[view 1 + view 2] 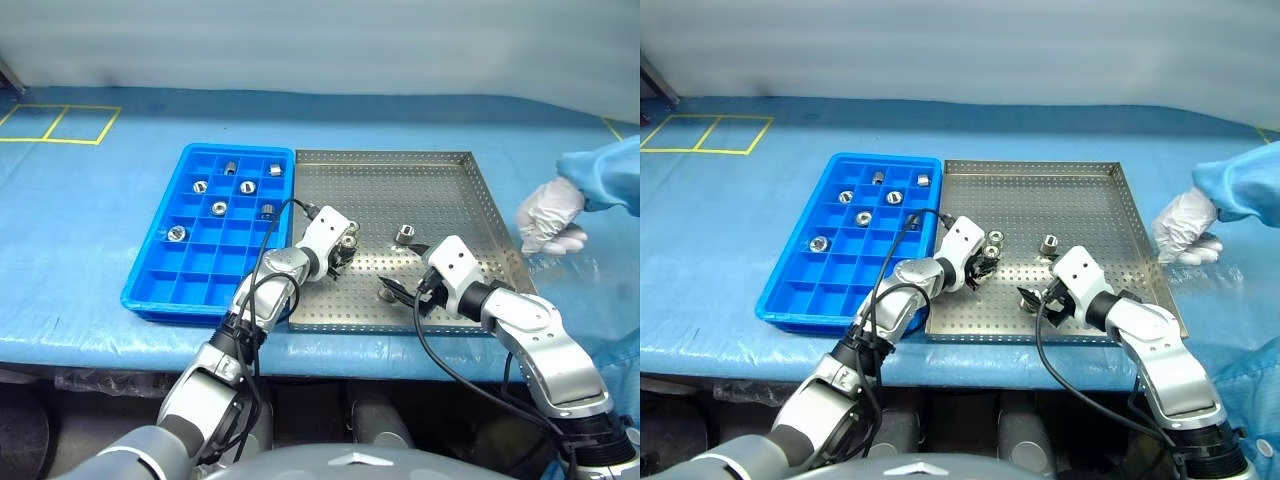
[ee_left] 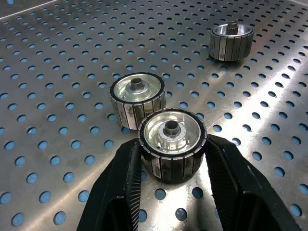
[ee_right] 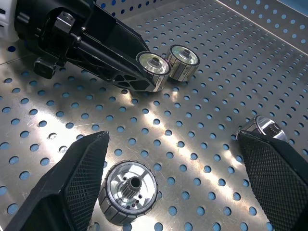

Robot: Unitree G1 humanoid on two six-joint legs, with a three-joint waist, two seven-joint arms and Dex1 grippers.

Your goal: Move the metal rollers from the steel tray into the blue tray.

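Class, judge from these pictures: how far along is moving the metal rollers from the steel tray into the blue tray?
Done: seven rollers sit in the blue tray.

In hand: the left claw is closed on one roller.

Left: three loose rollers on the steel tray: one beside the held roller, one farther off, one between the open right claw's fingers.

Silver rollers (image 2: 171,144), perforated silver steel tray (image 1: 400,190), blue gridded tray (image 1: 160,285).

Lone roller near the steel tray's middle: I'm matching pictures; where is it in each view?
Left eye: lone roller, on the steel tray beyond the right gripper.
Right eye: same spot.
Left wrist: beyond the held roller and its neighbour.
Right wrist: partly hidden behind a finger.
Shared landmark: left gripper gripping the held roller.
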